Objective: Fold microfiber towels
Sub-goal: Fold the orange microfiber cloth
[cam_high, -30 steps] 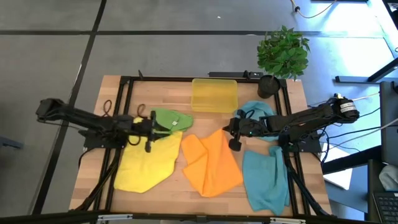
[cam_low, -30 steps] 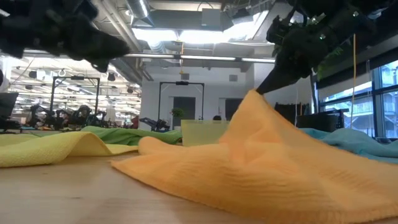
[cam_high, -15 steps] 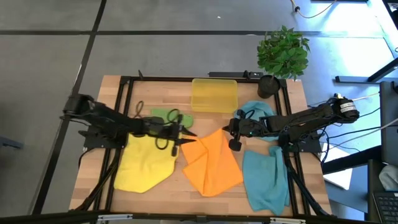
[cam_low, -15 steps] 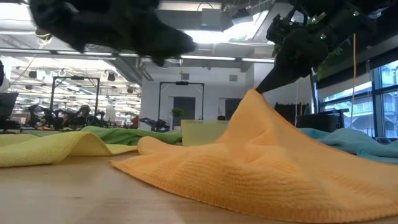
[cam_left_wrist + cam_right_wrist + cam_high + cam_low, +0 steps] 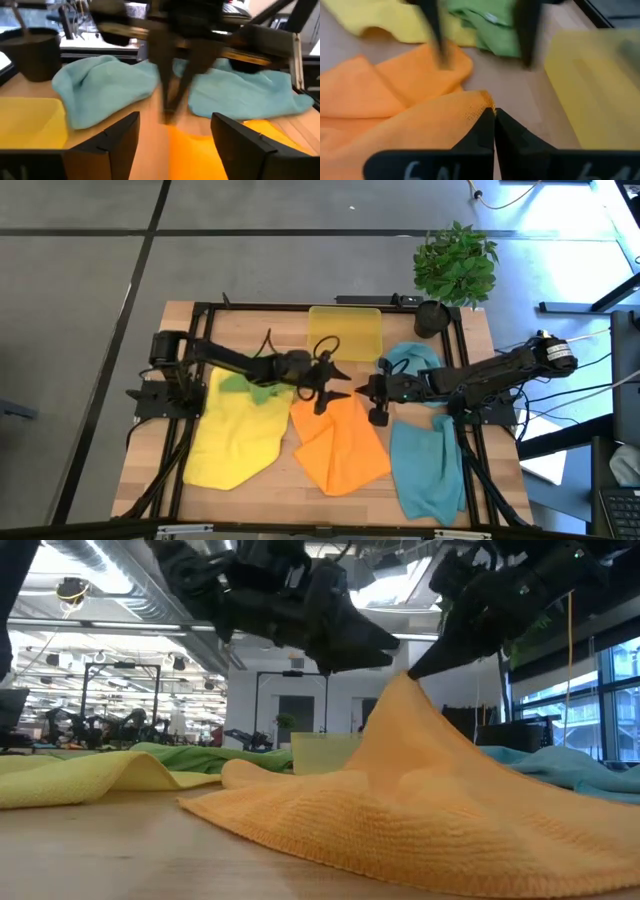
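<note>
Orange microfiber towel [image 5: 340, 445] is lying mid-desk, its 12 o'clock corner tented up. Right hand [image 5: 368, 391], fingers pressed together, is pinching that corner. Left hand [image 5: 343, 385], fingers spread, is hovering just at 9 o'clock of it over the same corner. Next probably: left hand taking the same corner over from the right hand. Translucent yellow plastic tray [image 5: 345, 332] is crowding 12 o'clock; wooden desk [image 5: 300, 490] is offering bare room at 6.
</note>
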